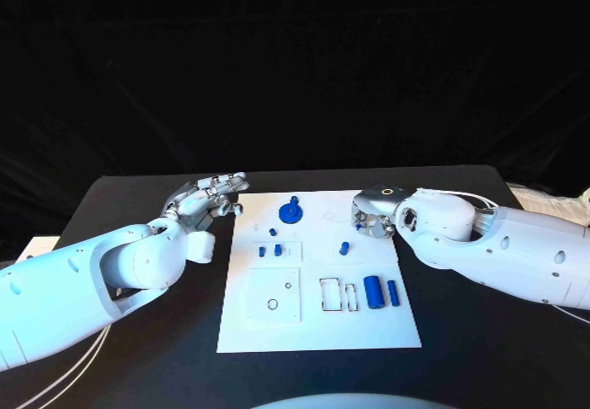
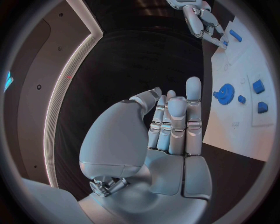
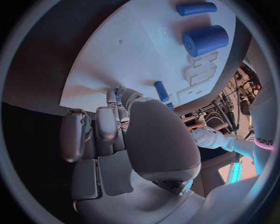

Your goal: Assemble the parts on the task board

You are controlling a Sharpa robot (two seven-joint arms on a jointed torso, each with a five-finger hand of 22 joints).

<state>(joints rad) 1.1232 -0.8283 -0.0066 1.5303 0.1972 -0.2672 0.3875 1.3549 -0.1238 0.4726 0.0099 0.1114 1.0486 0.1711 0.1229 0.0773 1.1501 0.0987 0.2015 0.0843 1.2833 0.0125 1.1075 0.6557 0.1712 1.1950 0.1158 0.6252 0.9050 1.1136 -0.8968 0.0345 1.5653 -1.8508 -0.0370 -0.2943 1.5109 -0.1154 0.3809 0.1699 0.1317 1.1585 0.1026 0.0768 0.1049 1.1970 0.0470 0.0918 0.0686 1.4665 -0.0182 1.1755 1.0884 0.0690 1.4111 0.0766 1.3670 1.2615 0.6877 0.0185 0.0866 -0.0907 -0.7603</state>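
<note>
The task board (image 1: 314, 328) is a white rectangular plate lying flat in the middle of the black table (image 1: 479, 366), its long side running away from the robot. On its far half sits a blue gear-shaped part (image 1: 292, 211). Nearer the middle stand two small blue pegs (image 1: 270, 250) side by side, and a short blue pin (image 1: 344, 249) lies to their right. Toward the near right corner a thick blue cylinder (image 1: 373, 292) and a slimmer blue rod (image 1: 394, 292) lie side by side, next to a raised rectangular outline (image 1: 339, 295) on the board. A square outlined recess (image 1: 273, 295) sits on the near left.

The left hand (image 1: 209, 198) hovers just beside the board's far left edge; the left wrist view shows its fingers (image 2: 175, 121) straight and close together, holding nothing, with the gear (image 2: 225, 94) and pegs off to one side. The right hand (image 1: 375, 217) is at the board's right edge, fingers curled downward; the right wrist view shows the fingertips (image 3: 119, 95) bent against the board's surface, with a glimpse of blue between them, but I cannot tell whether they grip a part. That view also brings the cylinder (image 3: 204, 41), the rod (image 3: 196, 8) and the pin (image 3: 161, 91) close.

On the robot's white body in the right wrist view there is dark lettering, too small to read.
</note>
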